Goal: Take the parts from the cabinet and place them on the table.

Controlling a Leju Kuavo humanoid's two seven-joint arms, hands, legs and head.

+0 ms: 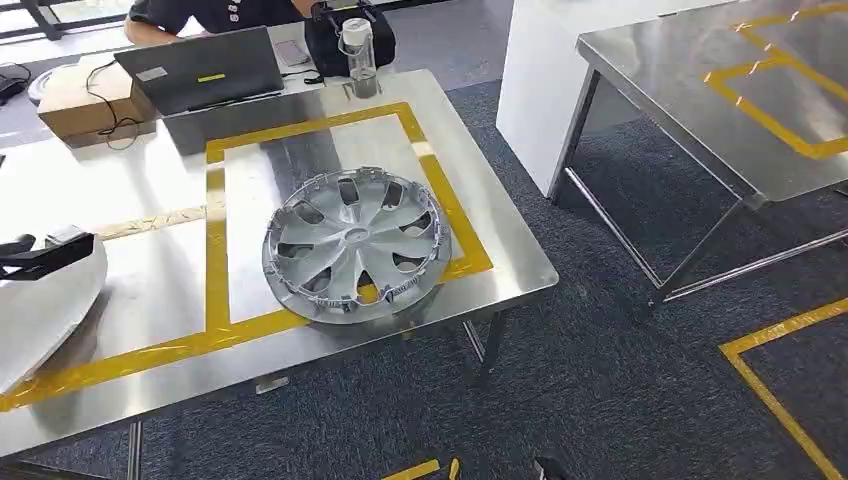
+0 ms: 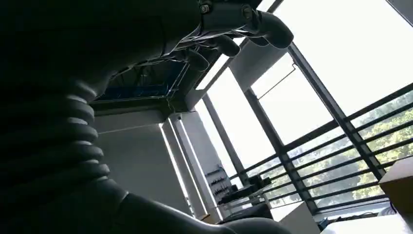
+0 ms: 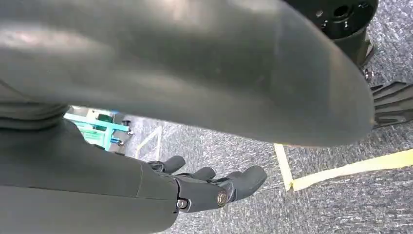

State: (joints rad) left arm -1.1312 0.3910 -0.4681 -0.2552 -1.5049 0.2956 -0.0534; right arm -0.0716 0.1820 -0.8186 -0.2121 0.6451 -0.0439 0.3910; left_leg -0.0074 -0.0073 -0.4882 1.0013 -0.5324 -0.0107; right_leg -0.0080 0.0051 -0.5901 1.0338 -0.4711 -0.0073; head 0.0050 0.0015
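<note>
Inside the yellow-taped rectangle on the steel table, a silver multi-spoke hubcap is seen lying flat, face down, evidently as a delivered part, while nothing is held by the left hand, fingers loosely curled, or the right hand, fingers slightly apart.

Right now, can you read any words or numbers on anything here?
No text is readable.
Laptop: its lid stickers are too small to read.
Hubcap: its face is turned down.
Cardboard box: no print visible.
</note>
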